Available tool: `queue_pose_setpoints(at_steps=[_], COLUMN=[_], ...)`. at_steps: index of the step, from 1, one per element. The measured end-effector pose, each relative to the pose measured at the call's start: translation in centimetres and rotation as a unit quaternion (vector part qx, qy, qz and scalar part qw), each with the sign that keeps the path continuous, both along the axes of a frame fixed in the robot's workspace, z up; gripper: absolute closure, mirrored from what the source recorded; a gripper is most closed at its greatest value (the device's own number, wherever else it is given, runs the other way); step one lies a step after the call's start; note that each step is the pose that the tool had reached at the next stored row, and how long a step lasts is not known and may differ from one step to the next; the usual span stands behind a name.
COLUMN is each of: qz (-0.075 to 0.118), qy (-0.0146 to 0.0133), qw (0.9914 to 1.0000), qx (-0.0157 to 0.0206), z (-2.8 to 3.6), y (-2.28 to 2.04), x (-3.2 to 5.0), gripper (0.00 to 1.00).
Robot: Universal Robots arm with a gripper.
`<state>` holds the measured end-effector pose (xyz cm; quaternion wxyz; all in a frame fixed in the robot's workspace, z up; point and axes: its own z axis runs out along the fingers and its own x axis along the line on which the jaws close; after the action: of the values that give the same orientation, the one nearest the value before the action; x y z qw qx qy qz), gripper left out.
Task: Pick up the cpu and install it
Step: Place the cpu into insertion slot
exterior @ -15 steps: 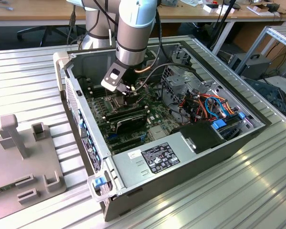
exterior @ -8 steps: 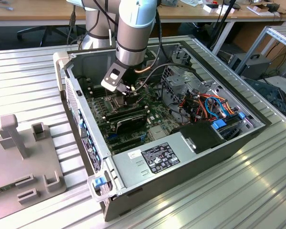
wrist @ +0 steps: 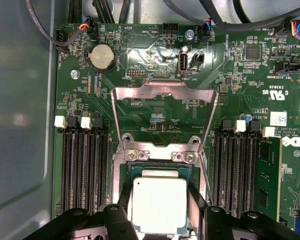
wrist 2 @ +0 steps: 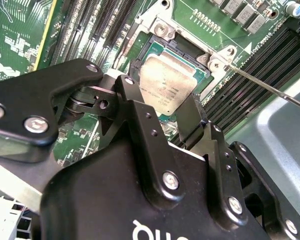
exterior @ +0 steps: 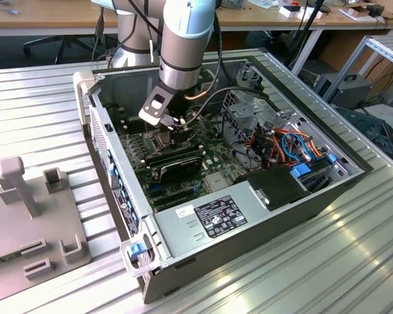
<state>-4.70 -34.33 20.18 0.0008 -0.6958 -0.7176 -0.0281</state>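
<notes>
We see the small, flat, pale grey-tan square cpu [wrist: 159,205] between the black gripper [wrist: 160,214], whose two fingers close on its opposite edges, just over the dark square socket [wrist 2: 159,49]. In the exterior view, the silver arm [exterior: 183,46] reaches steeply down from upper centre into the open grey computer case [exterior: 249,216].

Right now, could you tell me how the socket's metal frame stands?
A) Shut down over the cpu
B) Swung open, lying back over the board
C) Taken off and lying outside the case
B: in the first wrist view the frame lies swung back over the board, leaving the cpu at the socket uncovered.
</notes>
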Motion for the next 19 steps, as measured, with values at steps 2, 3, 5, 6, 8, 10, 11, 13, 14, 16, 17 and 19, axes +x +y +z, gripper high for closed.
queue_pose_setpoints(at_steps=[2, 3, 5, 6, 8, 10, 11, 13, 14, 16, 17, 19], qz=[0.000, 0.000, 0.000, 0.000, 0.000, 0.000, 0.000, 0.000, 0.000, 0.000, 0.000, 0.000], qy=[0.0000, 0.0000, 0.0001, 0.0001, 0.0000, 0.0000, 0.0000, 0.0000, 0.0000, 0.0000, 0.0000, 0.0000], qw=[1.00000, 1.00000, 1.00000, 1.00000, 1.00000, 1.00000, 1.00000, 1.00000, 1.00000, 1.00000, 1.00000, 1.00000], qx=[0.0000, 0.0000, -0.0001, -0.0001, 0.0000, 0.0000, 0.0000, 0.0000, 0.0000, 0.0000, 0.0000, 0.0000], z=[-0.01, -0.05, -0.08, -0.08, -0.09, -0.09, -0.10, -0.09, -0.09, -0.14, -0.14, -0.14], y=[0.01, 0.01, 0.00, 0.00, 0.00, 0.01, 0.01, 0.02, 0.08, 0.08, 0.08, 0.08], x=[0.00, 0.00, -0.01, -0.01, -0.01, -0.01, -0.01, -0.01, -0.01, -0.01, -0.01, -0.01], gripper=[0.47, 0.47, 0.47, 0.47, 0.47, 0.47, 0.47, 0.47, 0.47, 0.47, 0.47, 0.47])
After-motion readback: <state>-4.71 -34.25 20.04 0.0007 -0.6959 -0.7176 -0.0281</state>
